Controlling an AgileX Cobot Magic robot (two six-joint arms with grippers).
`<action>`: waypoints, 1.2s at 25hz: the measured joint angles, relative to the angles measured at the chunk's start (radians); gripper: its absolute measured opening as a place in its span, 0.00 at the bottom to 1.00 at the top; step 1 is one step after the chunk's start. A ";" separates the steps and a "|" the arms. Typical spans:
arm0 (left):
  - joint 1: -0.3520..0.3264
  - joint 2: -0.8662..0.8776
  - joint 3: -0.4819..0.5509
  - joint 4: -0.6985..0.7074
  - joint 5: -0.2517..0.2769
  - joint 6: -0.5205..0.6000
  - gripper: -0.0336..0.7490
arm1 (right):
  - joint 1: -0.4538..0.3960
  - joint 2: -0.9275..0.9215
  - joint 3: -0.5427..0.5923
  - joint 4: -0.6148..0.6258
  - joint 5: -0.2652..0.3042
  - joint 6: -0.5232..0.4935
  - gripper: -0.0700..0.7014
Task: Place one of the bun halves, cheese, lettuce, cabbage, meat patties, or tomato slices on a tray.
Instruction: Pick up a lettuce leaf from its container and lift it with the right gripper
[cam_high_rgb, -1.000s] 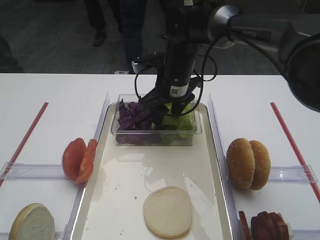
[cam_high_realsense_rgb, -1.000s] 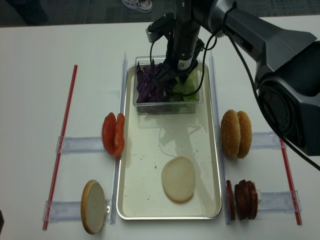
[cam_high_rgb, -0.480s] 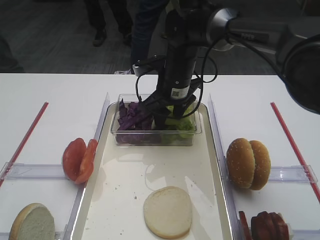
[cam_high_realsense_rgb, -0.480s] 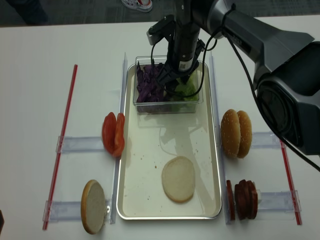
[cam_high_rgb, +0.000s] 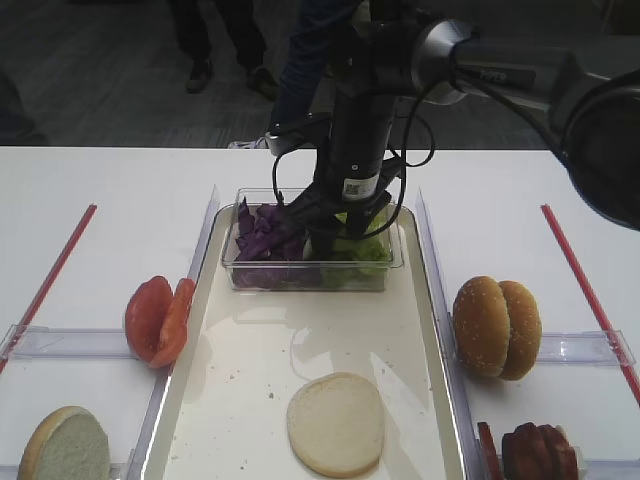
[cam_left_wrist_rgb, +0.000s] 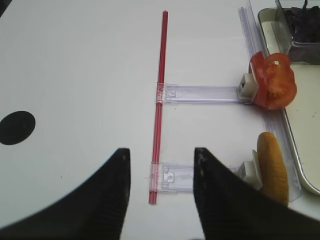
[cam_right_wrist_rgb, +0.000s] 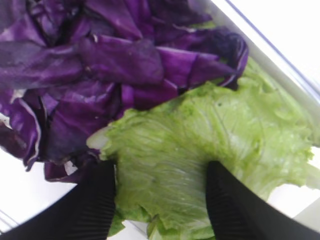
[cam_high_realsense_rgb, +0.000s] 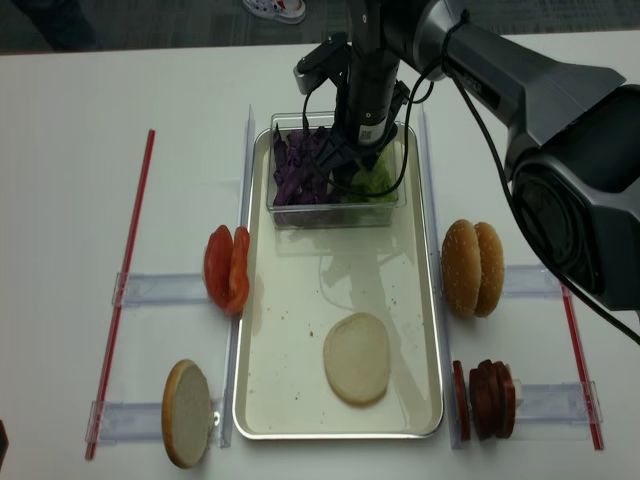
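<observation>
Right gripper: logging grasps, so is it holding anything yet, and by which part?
Nothing held yet: the right gripper straddles the lettuce leaf's near edge, jaws open.

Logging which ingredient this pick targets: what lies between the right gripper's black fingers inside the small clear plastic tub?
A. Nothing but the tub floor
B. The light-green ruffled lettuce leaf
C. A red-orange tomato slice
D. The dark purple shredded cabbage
B: in the right wrist view the right gripper has its two black fingers either side of the light-green ruffled lettuce leaf, with the dark purple cabbage beside it.
</observation>
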 joint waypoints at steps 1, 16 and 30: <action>0.000 0.000 0.000 0.000 0.000 0.000 0.41 | 0.000 0.000 0.000 -0.002 -0.002 0.000 0.61; 0.000 0.000 0.000 0.000 0.000 0.000 0.41 | 0.000 0.000 0.000 -0.002 -0.010 0.000 0.42; 0.000 0.000 0.000 0.000 0.000 0.000 0.41 | 0.000 0.000 0.000 0.013 -0.011 -0.012 0.18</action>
